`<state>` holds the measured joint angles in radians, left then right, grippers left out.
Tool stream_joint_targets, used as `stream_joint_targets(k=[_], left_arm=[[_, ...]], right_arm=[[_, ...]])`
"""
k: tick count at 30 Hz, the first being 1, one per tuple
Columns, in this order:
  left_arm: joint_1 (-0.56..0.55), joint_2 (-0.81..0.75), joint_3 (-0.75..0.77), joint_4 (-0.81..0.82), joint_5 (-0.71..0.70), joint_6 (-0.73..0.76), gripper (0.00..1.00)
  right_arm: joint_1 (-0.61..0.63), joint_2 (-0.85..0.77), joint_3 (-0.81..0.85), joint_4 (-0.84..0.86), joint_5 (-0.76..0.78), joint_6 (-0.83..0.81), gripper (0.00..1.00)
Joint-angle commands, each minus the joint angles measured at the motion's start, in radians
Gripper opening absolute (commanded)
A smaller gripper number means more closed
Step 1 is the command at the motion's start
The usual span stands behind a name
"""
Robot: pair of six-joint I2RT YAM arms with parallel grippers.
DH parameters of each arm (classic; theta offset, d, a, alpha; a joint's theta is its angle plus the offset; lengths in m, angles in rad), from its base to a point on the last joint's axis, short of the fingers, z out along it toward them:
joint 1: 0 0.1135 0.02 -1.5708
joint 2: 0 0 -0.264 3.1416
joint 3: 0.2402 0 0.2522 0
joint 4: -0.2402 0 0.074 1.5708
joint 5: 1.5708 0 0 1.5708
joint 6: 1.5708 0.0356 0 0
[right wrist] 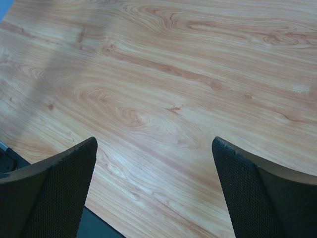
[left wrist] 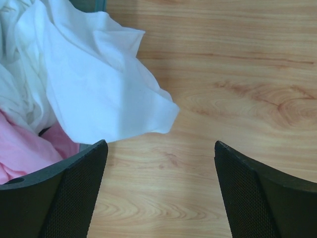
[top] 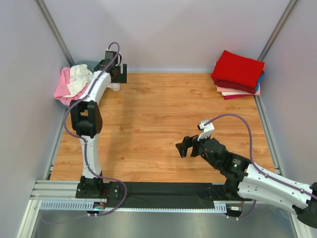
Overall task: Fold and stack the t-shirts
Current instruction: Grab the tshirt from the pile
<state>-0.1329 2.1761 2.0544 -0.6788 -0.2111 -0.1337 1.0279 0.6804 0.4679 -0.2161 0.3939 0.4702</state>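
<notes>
A white t-shirt [top: 79, 78] and a pink t-shirt [top: 63, 85] lie crumpled in a tub at the far left; the white one [left wrist: 89, 94] spills onto the wood, the pink one [left wrist: 22, 148] beneath it. Folded t-shirts, a red one [top: 238, 69] on top, form a stack at the far right corner, with blue [top: 261, 79] and peach [top: 233, 91] edges showing. My left gripper [top: 119, 74] hovers open just right of the white shirt, nothing between its fingers [left wrist: 74, 193]. The right gripper [top: 184, 147] stands open over bare wood at the near middle.
The grey-green tub [top: 89, 64] sits against the far left wall, mostly hidden under cloth. Grey walls close in the wooden table [top: 163, 114] on three sides. A black mat [top: 168, 191] and metal rails run along the near edge.
</notes>
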Motion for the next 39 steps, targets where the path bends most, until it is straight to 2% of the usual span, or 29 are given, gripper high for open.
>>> stream_joint_targets(k=[1,6,10,13,23,28,29,32,33,35,39], left_arm=[[0.007,0.016,0.023,-0.001,0.021,0.026,0.95],[0.007,0.056,0.036,0.002,-0.013,0.019,0.98],[0.006,0.099,0.078,-0.011,-0.019,0.052,0.98],[0.001,0.116,0.078,0.005,-0.077,0.106,0.99],[-0.082,0.246,0.150,0.080,-0.450,0.348,1.00],[-0.103,0.284,0.154,0.165,-0.580,0.433,0.98],[-0.103,0.289,0.158,0.165,-0.585,0.428,0.94],[-0.111,0.280,0.158,0.192,-0.625,0.453,0.59],[-0.114,0.277,0.158,0.212,-0.636,0.462,0.32],[-0.114,0.258,0.164,0.223,-0.646,0.473,0.00],[-0.116,0.212,0.184,0.225,-0.649,0.482,0.00]], right_arm=[[0.000,-0.018,-0.008,-0.037,0.034,0.031,1.00],[-0.002,-0.035,-0.006,-0.061,0.037,0.031,1.00],[-0.002,-0.051,-0.003,-0.091,0.045,0.022,1.00],[-0.002,-0.062,0.005,-0.129,0.051,0.027,1.00],[0.000,-0.094,-0.014,-0.154,0.057,0.053,1.00],[-0.002,-0.097,-0.012,-0.167,0.063,0.054,1.00],[-0.002,-0.097,-0.012,-0.170,0.063,0.056,1.00],[0.000,-0.099,-0.011,-0.175,0.066,0.056,1.00],[-0.002,-0.099,-0.012,-0.174,0.068,0.054,1.00],[0.000,-0.096,-0.014,-0.167,0.072,0.054,1.00],[-0.002,-0.081,-0.006,-0.160,0.071,0.054,1.00]])
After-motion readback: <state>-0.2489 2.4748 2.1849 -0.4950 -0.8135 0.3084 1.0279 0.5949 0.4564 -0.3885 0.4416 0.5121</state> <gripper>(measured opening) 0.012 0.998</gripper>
